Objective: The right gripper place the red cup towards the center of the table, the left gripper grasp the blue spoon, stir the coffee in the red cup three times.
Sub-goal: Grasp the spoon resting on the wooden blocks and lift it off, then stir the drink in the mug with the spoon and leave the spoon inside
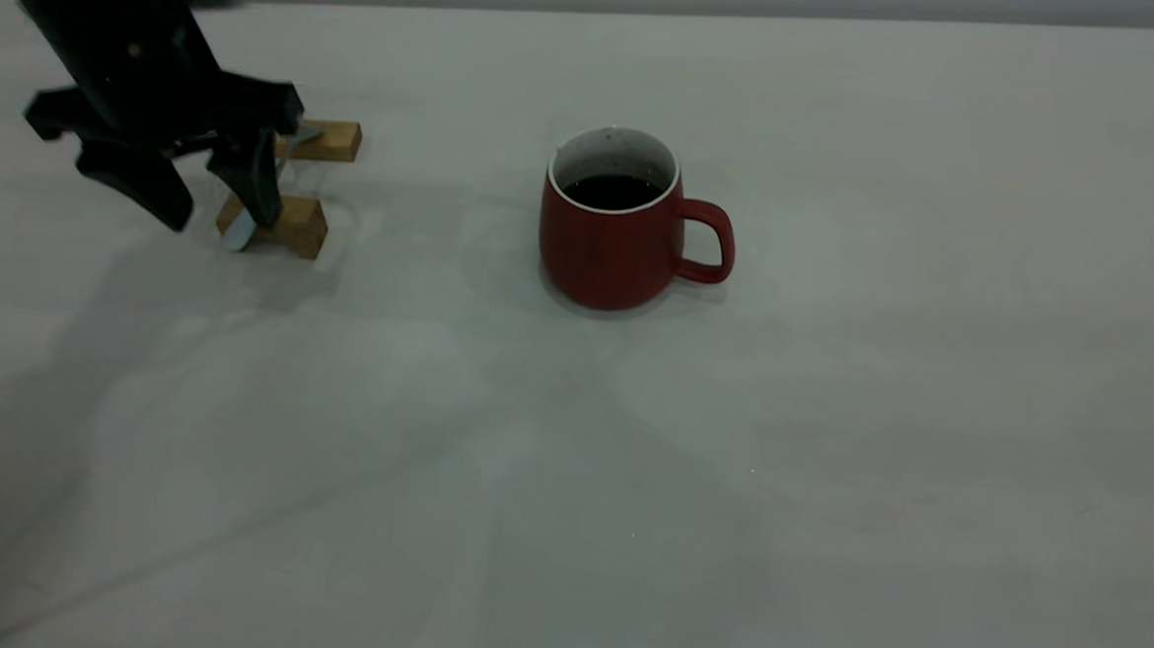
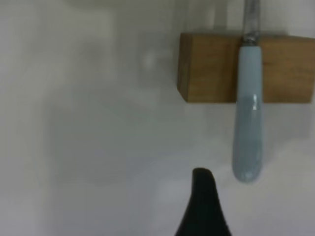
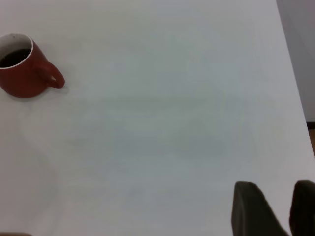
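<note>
The red cup [image 1: 619, 232] stands upright about the middle of the desk [image 1: 827, 456], handle turned to the right, with dark coffee [image 1: 612, 190] lying flat inside; by the look of it the placing step is done and the spoon pickup is the step in hand. The right gripper [image 3: 278, 209] is well away from the cup on the right side of the desk, seen only in its own wrist view, its jaws a little apart and holding nothing. The left gripper [image 1: 216, 201] is down at the far left of the desk, jaws spread open and empty, straddling the blue spoon [image 2: 248, 115]. The spoon rests across two small wooden blocks [image 1: 286, 225], bridging them, so its long axis runs near to far, with the pale blue handle end poking out past the nearer block and the metal neck heading toward the farther one. In the outside view one finger [image 1: 253, 184] sits right at the handle's near end, while the other hangs to the left of it. The left arm is plainly the nearer one to the spoon, which lies well to the left of the cup. No brand, label or writing can be read on anything.
</note>
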### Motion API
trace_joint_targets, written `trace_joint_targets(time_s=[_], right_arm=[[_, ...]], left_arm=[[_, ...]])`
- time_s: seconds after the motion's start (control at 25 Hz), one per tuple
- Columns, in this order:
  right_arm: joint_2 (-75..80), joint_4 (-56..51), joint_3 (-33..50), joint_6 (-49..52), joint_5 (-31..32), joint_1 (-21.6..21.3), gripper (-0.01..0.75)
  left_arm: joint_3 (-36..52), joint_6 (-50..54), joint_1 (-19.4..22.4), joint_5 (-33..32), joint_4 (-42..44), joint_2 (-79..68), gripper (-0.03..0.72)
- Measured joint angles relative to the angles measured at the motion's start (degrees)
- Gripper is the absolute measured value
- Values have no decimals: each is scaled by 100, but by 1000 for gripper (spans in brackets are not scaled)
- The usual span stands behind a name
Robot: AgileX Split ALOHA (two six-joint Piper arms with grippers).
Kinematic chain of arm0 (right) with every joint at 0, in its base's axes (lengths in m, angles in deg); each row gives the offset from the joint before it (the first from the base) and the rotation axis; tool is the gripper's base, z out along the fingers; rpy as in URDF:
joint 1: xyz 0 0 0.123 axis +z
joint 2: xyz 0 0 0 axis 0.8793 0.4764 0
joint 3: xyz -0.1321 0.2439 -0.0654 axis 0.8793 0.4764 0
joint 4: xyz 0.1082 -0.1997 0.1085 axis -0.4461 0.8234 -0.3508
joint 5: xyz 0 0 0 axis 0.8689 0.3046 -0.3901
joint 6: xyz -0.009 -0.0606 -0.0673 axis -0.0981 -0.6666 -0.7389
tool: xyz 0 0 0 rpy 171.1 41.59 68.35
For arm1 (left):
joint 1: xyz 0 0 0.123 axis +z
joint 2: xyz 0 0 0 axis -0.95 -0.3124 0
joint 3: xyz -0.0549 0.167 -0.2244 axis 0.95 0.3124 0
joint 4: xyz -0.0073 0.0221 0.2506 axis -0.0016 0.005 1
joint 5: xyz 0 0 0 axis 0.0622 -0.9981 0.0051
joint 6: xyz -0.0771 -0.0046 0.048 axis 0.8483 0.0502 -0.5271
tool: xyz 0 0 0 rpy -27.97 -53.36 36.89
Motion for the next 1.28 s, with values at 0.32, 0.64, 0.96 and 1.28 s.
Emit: trace_joint_targets(time_s=[0.32,0.64,0.96,1.28], right_arm=[[-1,0,0,0,0,0,237],[-1,0,0,0,0,0,237],[-1,0,0,0,0,0,237],[-12,0,0,0,0,0,237]], left_arm=[[-214,-2,-68,73,-5,-445,545],[-227,-2,-68,296,-5,-450,214],[-814,513,-70,-772,-362,-347,157],[-1894,2902,-77,-2928,-3794,-79,157]])
